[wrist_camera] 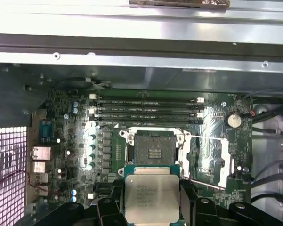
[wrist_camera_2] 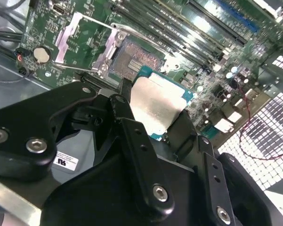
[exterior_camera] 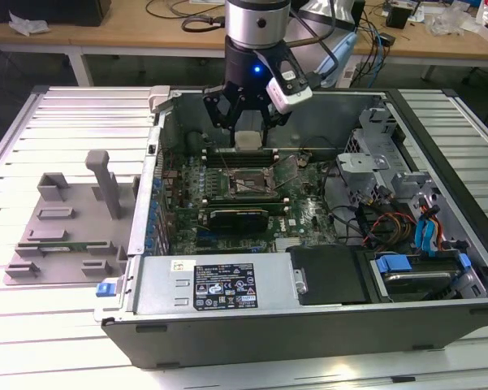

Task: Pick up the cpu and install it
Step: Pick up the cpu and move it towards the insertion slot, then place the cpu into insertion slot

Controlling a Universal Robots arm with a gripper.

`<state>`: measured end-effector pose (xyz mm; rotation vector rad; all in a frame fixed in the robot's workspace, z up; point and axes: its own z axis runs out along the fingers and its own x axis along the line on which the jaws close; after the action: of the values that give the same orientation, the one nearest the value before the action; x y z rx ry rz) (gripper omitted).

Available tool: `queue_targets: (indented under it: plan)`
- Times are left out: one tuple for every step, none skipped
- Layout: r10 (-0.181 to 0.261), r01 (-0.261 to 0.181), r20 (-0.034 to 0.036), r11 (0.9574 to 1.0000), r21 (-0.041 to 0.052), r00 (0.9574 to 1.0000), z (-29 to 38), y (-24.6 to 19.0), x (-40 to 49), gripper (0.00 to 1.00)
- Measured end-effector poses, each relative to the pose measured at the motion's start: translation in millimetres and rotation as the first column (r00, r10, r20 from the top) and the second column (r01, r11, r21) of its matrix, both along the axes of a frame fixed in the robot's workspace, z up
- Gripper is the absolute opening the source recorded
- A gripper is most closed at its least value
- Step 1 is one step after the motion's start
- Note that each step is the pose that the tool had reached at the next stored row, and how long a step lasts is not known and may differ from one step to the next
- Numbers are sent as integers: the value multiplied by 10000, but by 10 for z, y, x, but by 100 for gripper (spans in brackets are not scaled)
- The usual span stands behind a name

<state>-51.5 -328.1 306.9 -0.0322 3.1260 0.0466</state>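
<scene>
My gripper hangs inside the open computer case, shut on the cpu, a flat square chip with a silvery top plate. In the first wrist view the cpu sits between the black fingers, just short of the open socket on the green motherboard. The second wrist view shows the cpu held above the board, the socket just beyond it with its metal load plate swung open. In the exterior view the socket lies below and slightly in front of the gripper.
Memory slots run along the far side of the socket. A grey fixture plate with blocks lies outside the case on the exterior view's left. Cables and drive bays fill the case's right. The power supply lines the near wall.
</scene>
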Motion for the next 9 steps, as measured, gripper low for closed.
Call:
queue_targets:
  plan:
    - [1, -1, 0, 10000, 0, 10000, 0, 2, 1, 55]
    - [0, 0, 0, 10000, 0, 10000, 0, 4, 1, 55]
    - [0, 0, 0, 10000, 0, 10000, 0, 6, 2, 55]
    - [0, 0, 0, 10000, 0, 10000, -1, 7, 2, 55]
    - [0, 0, 0, 10000, -1, 10000, -1, 8, 3, 55]
    - [0, 0, 0, 10000, 0, 10000, -1, 9, 3, 55]
    - [0, 0, 0, 10000, 0, 10000, -1, 11, 3, 55]
    - [0, 0, 0, 10000, 0, 10000, -1, 12, 4, 55]
    - [0, 0, 0, 10000, 0, 10000, -1, 13, 4, 55]
